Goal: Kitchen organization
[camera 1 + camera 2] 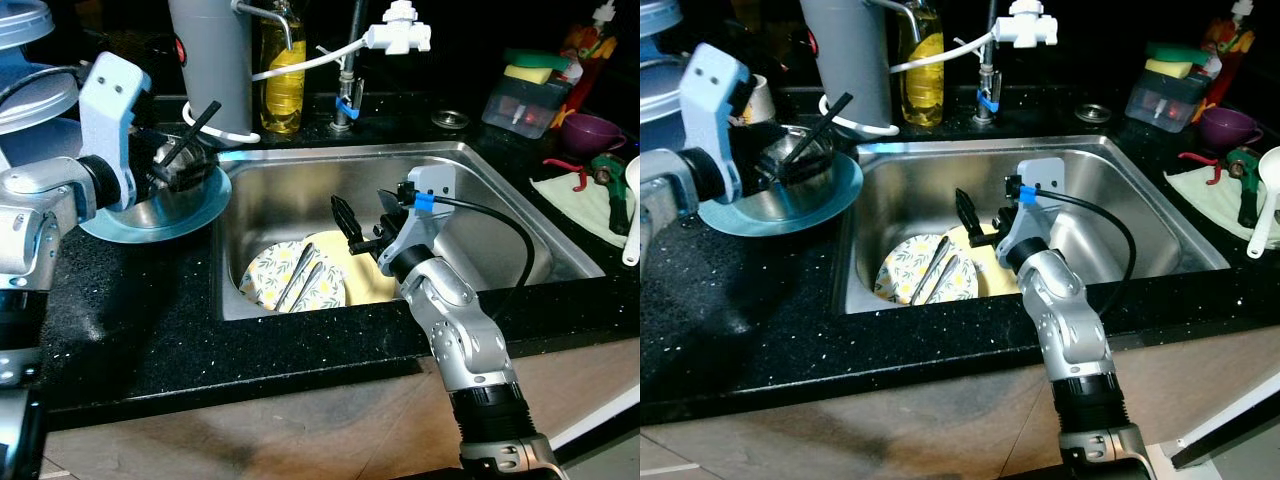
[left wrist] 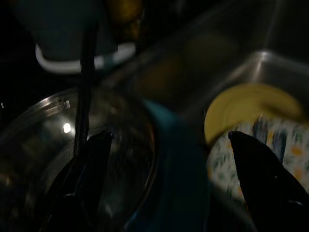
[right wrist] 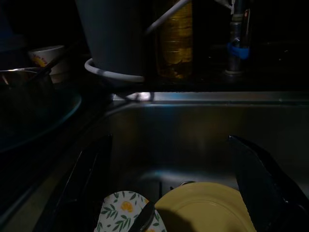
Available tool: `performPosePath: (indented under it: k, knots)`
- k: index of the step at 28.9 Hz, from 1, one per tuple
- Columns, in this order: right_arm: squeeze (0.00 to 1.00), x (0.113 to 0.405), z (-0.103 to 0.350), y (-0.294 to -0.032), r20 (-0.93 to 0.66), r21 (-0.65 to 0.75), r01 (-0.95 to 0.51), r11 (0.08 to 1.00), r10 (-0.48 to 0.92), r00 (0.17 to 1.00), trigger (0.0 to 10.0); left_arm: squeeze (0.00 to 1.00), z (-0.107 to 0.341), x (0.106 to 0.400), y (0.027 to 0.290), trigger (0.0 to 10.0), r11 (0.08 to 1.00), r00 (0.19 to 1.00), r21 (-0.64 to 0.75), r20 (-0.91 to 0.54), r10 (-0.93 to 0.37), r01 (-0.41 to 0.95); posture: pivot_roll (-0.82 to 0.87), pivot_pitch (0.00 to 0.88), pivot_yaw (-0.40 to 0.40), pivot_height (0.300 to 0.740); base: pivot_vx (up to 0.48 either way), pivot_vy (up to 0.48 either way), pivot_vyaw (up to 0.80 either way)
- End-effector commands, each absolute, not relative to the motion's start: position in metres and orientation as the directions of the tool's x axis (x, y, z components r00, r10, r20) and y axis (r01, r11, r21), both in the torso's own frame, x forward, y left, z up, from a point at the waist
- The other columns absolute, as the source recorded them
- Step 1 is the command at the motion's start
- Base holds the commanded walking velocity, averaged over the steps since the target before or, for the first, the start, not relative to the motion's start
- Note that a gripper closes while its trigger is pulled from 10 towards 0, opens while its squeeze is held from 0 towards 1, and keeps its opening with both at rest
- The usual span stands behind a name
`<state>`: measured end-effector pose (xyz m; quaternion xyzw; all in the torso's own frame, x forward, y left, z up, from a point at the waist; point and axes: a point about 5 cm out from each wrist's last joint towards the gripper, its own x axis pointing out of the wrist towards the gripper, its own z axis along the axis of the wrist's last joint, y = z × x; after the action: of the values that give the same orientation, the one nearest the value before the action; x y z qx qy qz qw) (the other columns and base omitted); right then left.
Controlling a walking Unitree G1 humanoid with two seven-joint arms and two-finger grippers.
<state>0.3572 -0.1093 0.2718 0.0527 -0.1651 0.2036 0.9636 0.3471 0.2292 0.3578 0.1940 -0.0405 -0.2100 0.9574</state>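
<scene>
The yellow plate in the sink is partly hidden behind the right pincer, whose fingers are spread apart above it. The left pincer reaches into the steel bowl on the blue plate; its finger state cannot be told.

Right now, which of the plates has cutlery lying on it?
The floral-patterned plate in the sink; two metal utensils lie across it. The plain yellow plate beside it doesn't.

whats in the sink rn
In the steel sink lie a floral plate and a yellow plate partly overlapping, with metal utensils across the floral one. The open right gripper hovers above and hides part of the yellow plate.
</scene>
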Motion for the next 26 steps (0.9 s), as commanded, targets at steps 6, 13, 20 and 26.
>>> performPosePath:
  k: [6, 13, 20, 26]
  knots:
    - [0.00, 0.356, 0.272, -0.110, 0.345, 0.028, -0.405, 0.914, 0.372, 0.862, 10.0, 0.00, 0.342, 0.347, 0.235, 10.0, 0.792, 0.904, 0.440, -0.150, -0.400, 0.423, 0.05, 0.197, -0.034, 0.740, 0.000, 0.000, 0.00]
    - [0.00, 0.356, 0.272, -0.113, 0.343, 0.031, -0.397, 0.917, 0.363, 0.867, 10.0, 0.00, 0.337, 0.346, 0.240, 0.0, 0.765, 0.896, 0.467, -0.213, -0.390, 0.444, 0.05, 0.201, -0.033, 0.740, 0.000, 0.000, 0.00]
    - [0.00, 0.357, 0.272, -0.114, 0.342, 0.041, -0.396, 0.918, 0.359, 0.869, 10.0, 0.00, 0.336, 0.344, 0.244, 0.0, 0.740, 0.882, 0.480, -0.250, -0.400, 0.471, 0.05, 0.201, -0.033, 0.740, 0.000, 0.000, 0.00]
    - [0.00, 0.357, 0.272, -0.114, 0.342, 0.047, -0.395, 0.918, 0.357, 0.870, 10.0, 0.00, 0.337, 0.344, 0.250, 0.0, 0.717, 0.887, 0.522, -0.274, -0.373, 0.462, 0.05, 0.201, -0.033, 0.740, 0.000, 0.000, 0.00]
